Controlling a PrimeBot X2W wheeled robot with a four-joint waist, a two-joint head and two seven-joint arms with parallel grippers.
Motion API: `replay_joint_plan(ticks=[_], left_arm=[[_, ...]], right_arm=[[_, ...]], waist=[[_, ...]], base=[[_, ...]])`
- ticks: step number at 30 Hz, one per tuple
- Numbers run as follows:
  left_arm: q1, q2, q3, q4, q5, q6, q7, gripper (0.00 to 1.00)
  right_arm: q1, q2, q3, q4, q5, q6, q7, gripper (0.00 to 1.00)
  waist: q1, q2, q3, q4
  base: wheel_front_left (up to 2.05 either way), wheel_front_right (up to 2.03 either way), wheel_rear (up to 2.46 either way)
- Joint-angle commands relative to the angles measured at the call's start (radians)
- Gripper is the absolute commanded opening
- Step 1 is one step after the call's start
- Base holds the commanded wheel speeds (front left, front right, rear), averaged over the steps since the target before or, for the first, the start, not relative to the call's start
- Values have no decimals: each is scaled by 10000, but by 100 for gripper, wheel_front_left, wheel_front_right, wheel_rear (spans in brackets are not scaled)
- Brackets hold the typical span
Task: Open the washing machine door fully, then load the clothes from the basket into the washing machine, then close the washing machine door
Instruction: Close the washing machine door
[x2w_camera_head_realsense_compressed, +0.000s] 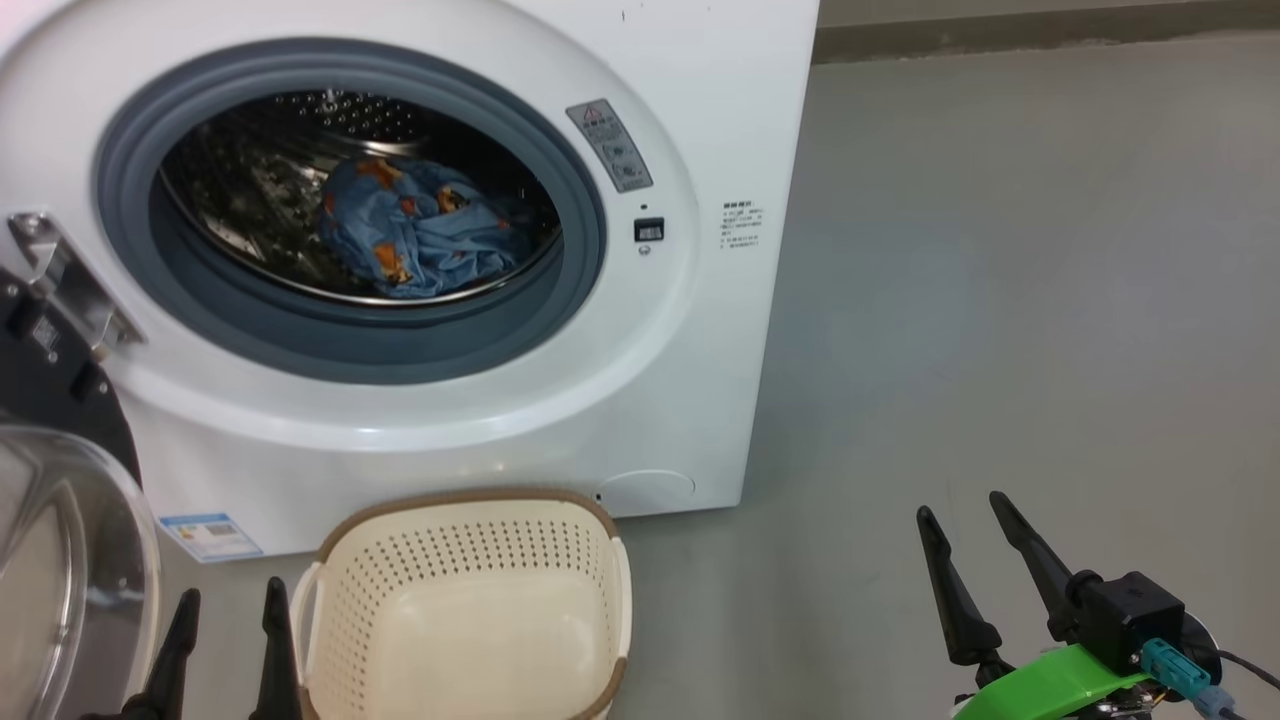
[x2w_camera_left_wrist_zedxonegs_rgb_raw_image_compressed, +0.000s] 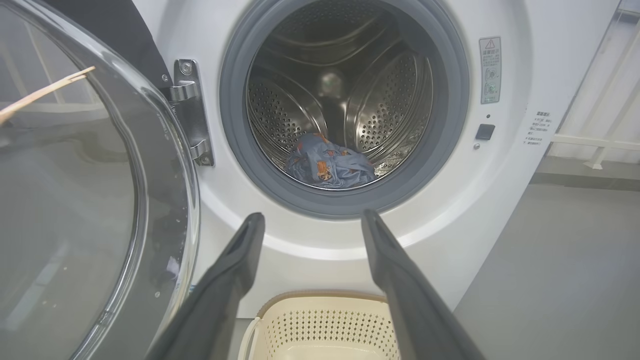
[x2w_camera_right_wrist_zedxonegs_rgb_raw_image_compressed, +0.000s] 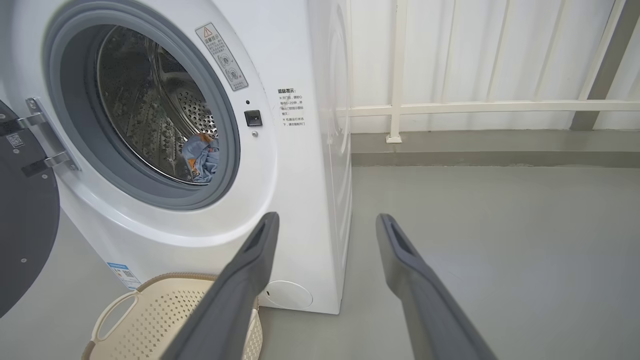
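Note:
The white washing machine (x2w_camera_head_realsense_compressed: 680, 330) stands with its door (x2w_camera_head_realsense_compressed: 60, 560) swung wide to the left, the clear glass bowl facing me. Light-blue clothes (x2w_camera_head_realsense_compressed: 415, 235) with orange prints lie crumpled inside the steel drum, and show too in the left wrist view (x2w_camera_left_wrist_zedxonegs_rgb_raw_image_compressed: 327, 167) and the right wrist view (x2w_camera_right_wrist_zedxonegs_rgb_raw_image_compressed: 202, 159). The cream basket (x2w_camera_head_realsense_compressed: 470, 610) sits on the floor before the machine with nothing visible in it. My left gripper (x2w_camera_head_realsense_compressed: 232, 600) is open just left of the basket. My right gripper (x2w_camera_head_realsense_compressed: 962, 515) is open over bare floor to the right.
Grey floor (x2w_camera_head_realsense_compressed: 1000, 300) stretches right of the machine. A white railing (x2w_camera_right_wrist_zedxonegs_rgb_raw_image_compressed: 475, 107) and panelled wall stand behind it. The door's metal hinge (x2w_camera_left_wrist_zedxonegs_rgb_raw_image_compressed: 192, 112) sits at the machine's left. The open door (x2w_camera_left_wrist_zedxonegs_rgb_raw_image_compressed: 75, 200) looms close on the left gripper's left side.

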Motion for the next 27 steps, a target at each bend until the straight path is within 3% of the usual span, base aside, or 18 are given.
replay_joint_plan(ticks=[1,15,27], left_arm=[[-416,47,361,-192,53,69,-53,100],[-538,-11,418,-274,78,66,-53,100],[-570,-54,484,-289,101,32,-53,100]], right_arm=[[-238,-8,226,-213,-157,16,-20,100],[-251,-8,165,-173,-141,16,-37,100],[-253,-8,149,-133,-128,16,-68,100]], waist=[[0,0,7,8],[0,0,-7,95],[0,0,-15,182]], base=[[-156,156,0],[-170,170,0],[-34,34,0]])
